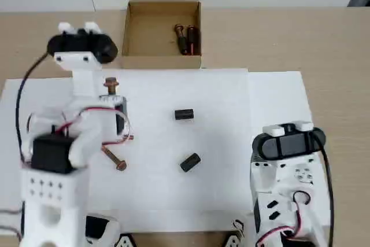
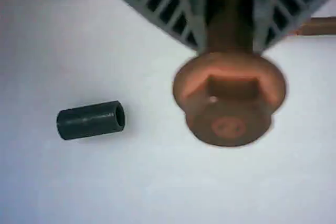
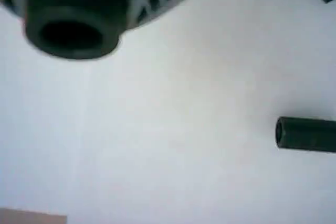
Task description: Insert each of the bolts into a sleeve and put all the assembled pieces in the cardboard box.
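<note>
Left wrist view shows my left pincer (image 2: pixel 231 22) clenched on a bolt (image 2: pixel 229 98); right pincer (image 3: pixel 73 3) grips a sleeve (image 3: pixel 71 35), so I judge mating them needs careful alignment.

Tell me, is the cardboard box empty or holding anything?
Not empty: the cardboard box holds copper-and-black assembled pieces lying near its right wall.

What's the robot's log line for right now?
left gripper: holds bolt | right gripper: holds sleeve | on paper: two spare bolts, two loose sleeves | cardboard box: assembled pieces inside
</note>
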Motion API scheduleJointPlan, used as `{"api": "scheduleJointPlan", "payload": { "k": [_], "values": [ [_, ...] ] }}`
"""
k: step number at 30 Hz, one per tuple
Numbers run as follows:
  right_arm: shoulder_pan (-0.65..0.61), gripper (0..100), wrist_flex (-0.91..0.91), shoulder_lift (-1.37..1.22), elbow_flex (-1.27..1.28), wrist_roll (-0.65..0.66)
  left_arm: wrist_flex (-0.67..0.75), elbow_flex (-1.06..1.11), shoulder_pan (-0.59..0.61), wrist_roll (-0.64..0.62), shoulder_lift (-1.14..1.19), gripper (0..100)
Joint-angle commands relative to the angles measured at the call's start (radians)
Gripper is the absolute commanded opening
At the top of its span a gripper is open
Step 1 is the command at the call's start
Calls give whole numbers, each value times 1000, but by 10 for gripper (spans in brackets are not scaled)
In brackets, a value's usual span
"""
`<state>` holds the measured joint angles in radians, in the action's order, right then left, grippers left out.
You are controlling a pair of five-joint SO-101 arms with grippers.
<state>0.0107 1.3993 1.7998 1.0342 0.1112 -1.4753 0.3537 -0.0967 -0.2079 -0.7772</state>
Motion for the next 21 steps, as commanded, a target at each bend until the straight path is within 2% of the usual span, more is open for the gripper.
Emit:
{"api": "scheduleJointPlan", "payload": {
  "k": [1, 6, 9, 13, 21],
  "values": [
    [5, 2, -53, 12, 40, -12, 146, 170, -3, 41, -178, 6],
    [5, 2, -148, 8, 112, -12, 278, 398, -3, 40, -393, 6],
    [-35, 2, -211, 8, 180, -12, 342, 510, -2, -8, -500, 6],
    [-168, 2, -329, 10, 270, -12, 446, 650, -5, -55, -649, 6],
    [-432, 2, -645, 10, 459, -12, 666, 975, -9, -58, -1014, 6]
  ]
}}
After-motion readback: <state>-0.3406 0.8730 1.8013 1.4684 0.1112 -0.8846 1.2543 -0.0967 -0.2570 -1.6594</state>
